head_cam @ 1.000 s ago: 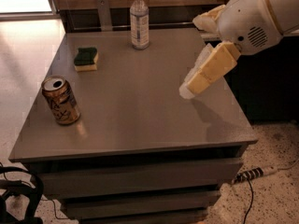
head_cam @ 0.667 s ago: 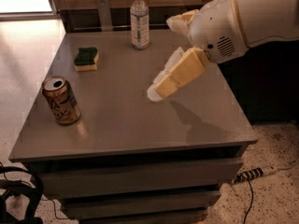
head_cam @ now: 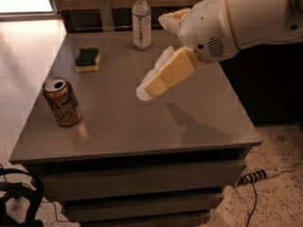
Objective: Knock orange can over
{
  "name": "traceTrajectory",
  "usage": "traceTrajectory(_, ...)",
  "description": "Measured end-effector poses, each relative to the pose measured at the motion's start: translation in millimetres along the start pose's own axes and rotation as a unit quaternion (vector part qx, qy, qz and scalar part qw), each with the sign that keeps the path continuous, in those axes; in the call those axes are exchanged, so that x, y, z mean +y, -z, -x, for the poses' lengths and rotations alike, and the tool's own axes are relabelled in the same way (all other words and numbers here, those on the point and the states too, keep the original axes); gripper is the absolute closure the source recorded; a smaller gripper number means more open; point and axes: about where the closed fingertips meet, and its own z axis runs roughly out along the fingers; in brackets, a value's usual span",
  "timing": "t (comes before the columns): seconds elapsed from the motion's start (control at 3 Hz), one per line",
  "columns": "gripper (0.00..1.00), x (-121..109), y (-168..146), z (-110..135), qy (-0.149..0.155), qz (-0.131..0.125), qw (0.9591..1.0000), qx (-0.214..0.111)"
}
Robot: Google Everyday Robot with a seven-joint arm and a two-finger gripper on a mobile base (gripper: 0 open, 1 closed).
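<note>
Camera view, single frame. Orange can [head_cam: 61, 102] stands upright near the left front edge of the grey table [head_cam: 203, 126], pull-tab top facing up, nothing touching it. Gripper [head_cam: 144, 90] hangs above the middle of the tabletop, angled down and toward the can, well apart from it and clear of the surface; its shadow falls on the table to its right. The gripper is open. It carries nothing that I can see.

Other items: clear plastic bottle [head_cam: 141, 20] at the back edge, green-and-yellow sponge [head_cam: 88, 59] at back left. Both are off the straight line from gripper to can.

Step in hand, as judged: approach, contact not yet made.

Notes for doing it well:
- Come across low but not scraping, and meet the can on its upper half; a push near the base would likely slide it instead of tipping it.
- The can sits close to the left and front edges. A hard sweep straight left risks sending it off the table. A short, slow nudge should be enough for a light can.
- Stop once it tips; expect it to roll.
</note>
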Motion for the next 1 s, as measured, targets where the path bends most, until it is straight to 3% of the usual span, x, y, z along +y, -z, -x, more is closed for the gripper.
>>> traceTrajectory(0.67, 0.0, -25, -77, -13, -0.023, 0.054, 0.9971, -0.048)
traceTrajectory(1.0, 0.0, -23, -104, -16, -0.027, 0.064, 0.9941, -0.083)
